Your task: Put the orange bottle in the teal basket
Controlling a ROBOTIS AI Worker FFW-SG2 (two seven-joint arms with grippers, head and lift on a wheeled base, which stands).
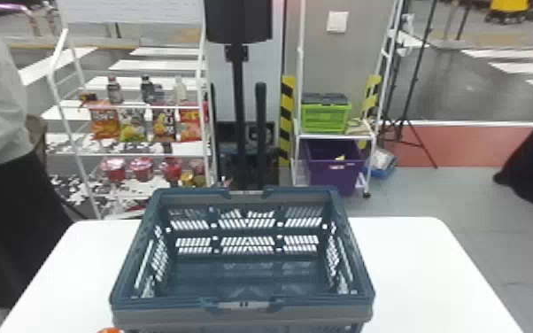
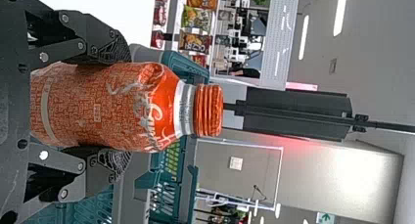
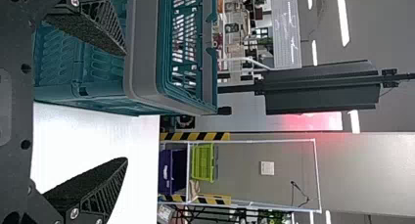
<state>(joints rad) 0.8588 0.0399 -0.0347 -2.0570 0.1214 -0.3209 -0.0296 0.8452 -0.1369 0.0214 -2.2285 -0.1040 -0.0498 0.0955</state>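
Orange bottle (image 2: pixel 93 104): in the left pincer (image 2: pixel 128 105), outside the teal basket (image 1: pixel 164 315), on the robot's side of it, by its near left corner; touching or not, I cannot tell.
Bottle's long axis: upright, the orange cap (image 2: pixel 209 110) toward the ceiling.
Bottle's label: flowing pale script up by the shoulder, then dense small print lower on the body, with a little pale square mark in it.
Left pincer: clamped on the bottle's body, one finger at either side.
Teal basket: on the white bench (image 1: pixel 420 261), one long side facing the robot.
Right pincer (image 3: pixel 127 106): fingers spread wide, nothing between them, near the basket's right side.
Snack bags (image 1: pixel 132 124): in a row on the white rack (image 1: pixel 146 155) beyond the bench, large lettering on their fronts.
Purple bin (image 1: pixel 333 177): lower in a second rack, pale label on its front, lime crate (image 1: pixel 325 116) above it.
Green sign (image 2: pixel 325 217): far off, marked with a white arrow.
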